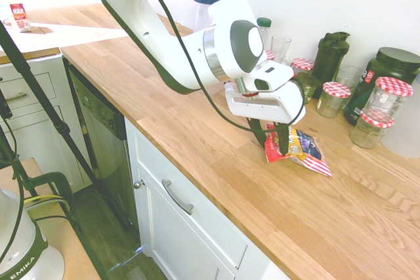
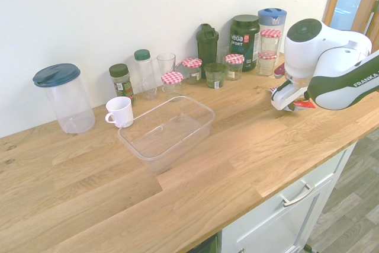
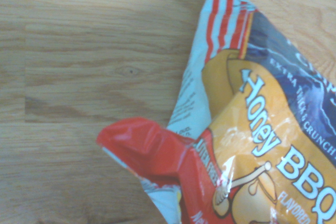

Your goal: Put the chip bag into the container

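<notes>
**Gripper down on chip bag, container well off to the side**

I'm seeing the gripper (image 1: pixel 278 141) angled steeply down over the chip bag (image 1: pixel 303 149), which is lying flat on the wooden counter (image 1: pixel 197 136). In the first ext. view the dark fingers (image 1: pixel 283 140) are straddling the red end of the bag, one each side, tips at or close to the counter. Jaws are standing fairly wide w/ the bag's edge between them; I can't tell whether they're actually pinching it. The bag isn't lifted.

Wrist view is showing the bag (image 3: pixel 247 145) close up: crumpled red corner, yellow-orange centre w/ "Honey BBQ" print, blue patch, red-white stripes at the far end, wood grain beside it.

In the second ext. view the arm is mostly hiding the bag; only a red sliver (image 2: pixel 303 105) is peeking out under the gripper (image 2: pixel 290 100). The container (image 2: pixel 167 131) is sitting well apart from it along the counter, clear, w/ nothing in it. A white mug (image 2: pixel 120 111) is standing just beside the container's far corner, and a clear pitcher w/ dark blue lid (image 2: pixel 64 96) is near the wall beyond that. Jars w/ red-checked lids (image 2: pixel 173 81) are lining the wall behind.
</notes>
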Robot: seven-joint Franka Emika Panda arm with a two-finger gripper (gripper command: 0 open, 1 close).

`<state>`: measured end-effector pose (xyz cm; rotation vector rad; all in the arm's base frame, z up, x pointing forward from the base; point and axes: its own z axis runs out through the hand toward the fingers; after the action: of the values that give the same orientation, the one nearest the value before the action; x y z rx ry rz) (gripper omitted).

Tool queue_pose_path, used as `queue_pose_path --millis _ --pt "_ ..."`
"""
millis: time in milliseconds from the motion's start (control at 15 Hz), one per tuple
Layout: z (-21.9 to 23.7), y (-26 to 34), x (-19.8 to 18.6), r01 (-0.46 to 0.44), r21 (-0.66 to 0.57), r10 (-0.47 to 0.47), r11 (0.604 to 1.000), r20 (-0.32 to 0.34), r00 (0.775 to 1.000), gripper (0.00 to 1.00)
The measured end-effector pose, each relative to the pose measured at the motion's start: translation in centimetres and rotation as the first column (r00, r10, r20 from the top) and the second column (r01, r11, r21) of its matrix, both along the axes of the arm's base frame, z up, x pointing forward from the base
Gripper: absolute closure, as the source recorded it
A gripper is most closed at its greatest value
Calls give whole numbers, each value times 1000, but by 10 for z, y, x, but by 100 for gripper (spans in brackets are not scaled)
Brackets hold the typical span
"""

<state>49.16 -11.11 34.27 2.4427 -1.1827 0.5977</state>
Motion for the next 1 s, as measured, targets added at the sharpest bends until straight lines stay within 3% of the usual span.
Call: queue_pose_path --millis 733,1000 --pt "2 -5 3 -2 -11 2 1000 8 1000 100" --pt "47 15 14 -8 -32 10 999 71 997 100"
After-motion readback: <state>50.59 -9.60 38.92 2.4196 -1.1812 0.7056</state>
